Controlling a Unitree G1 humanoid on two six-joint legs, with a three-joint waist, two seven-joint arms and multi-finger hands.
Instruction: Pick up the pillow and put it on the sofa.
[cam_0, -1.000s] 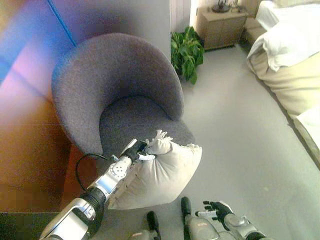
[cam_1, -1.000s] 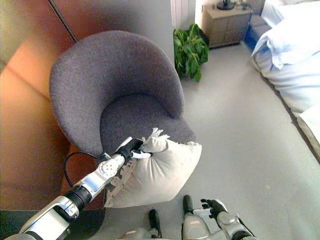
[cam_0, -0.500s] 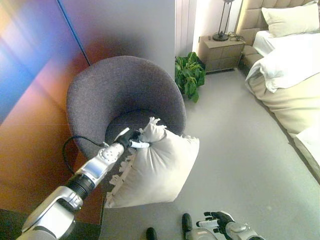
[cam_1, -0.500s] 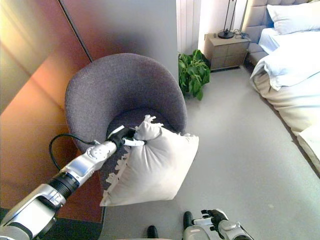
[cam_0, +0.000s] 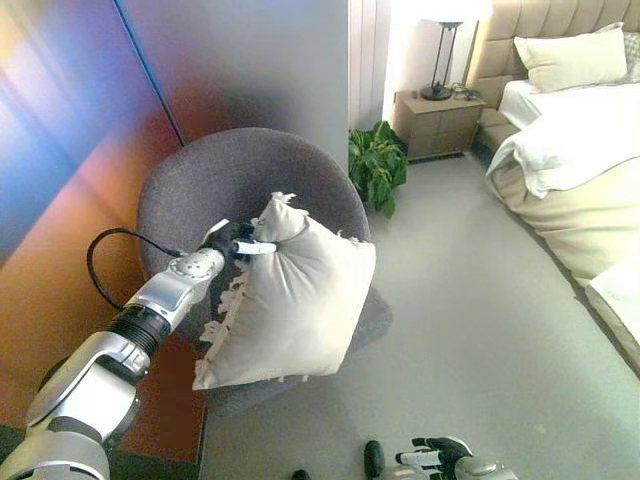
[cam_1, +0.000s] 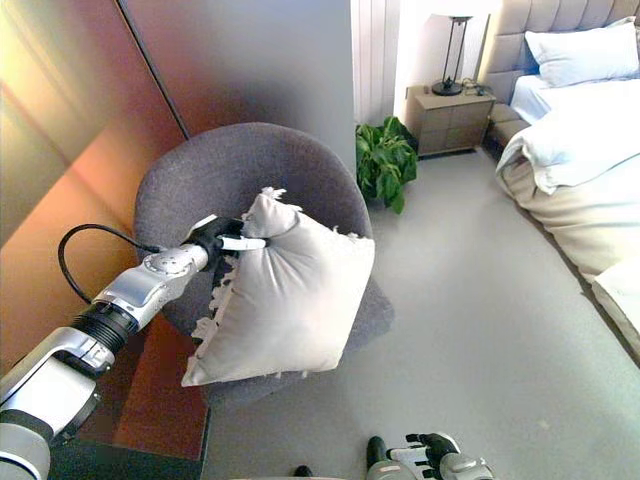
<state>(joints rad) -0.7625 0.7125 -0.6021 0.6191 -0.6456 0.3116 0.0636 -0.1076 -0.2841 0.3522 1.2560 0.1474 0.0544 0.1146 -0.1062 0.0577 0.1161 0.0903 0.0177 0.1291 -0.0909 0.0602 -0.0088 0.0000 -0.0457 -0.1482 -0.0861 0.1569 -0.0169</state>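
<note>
Filling the left-centre of the frame: a round grey armchair (cam_0: 200, 190), the only seat in reach and taken here as the sofa of the task. Backed against a wall panel, with grey floor (cam_0: 480, 330) spreading to the right.

Along the right edge, a bed (cam_0: 590, 190) with white bedding and a pale headboard pillow in the upper right corner. No part in the job, as far as can be judged.

In the middle of the frame, overlapping the armchair: the pillow (cam_0: 295, 300), cream with a fringed edge, hanging by its upper corner and tilted, lower corner down toward the seat front. Clear of the floor; whether the bottom edge touches the seat cushion cannot be told, since the pillow hides the seat beneath it.

At top centre, a wooden bedside cabinet (cam_0: 435, 122) with a lamp, and just left of it a green potted plant (cam_0: 377, 165) on the floor.

Reaching in from the lower left, the left hand (cam_0: 237, 243), fingers curled and pinching the pillow's top corner against the thumb.

At the bottom edge, right of centre, the right hand (cam_0: 435, 457), idle, fingers loosely spread, holding nothing.

Progress, judged from this: pick-up done, pillow carried over the armchair. Left to do: lowering onto the seat, then release.
</note>
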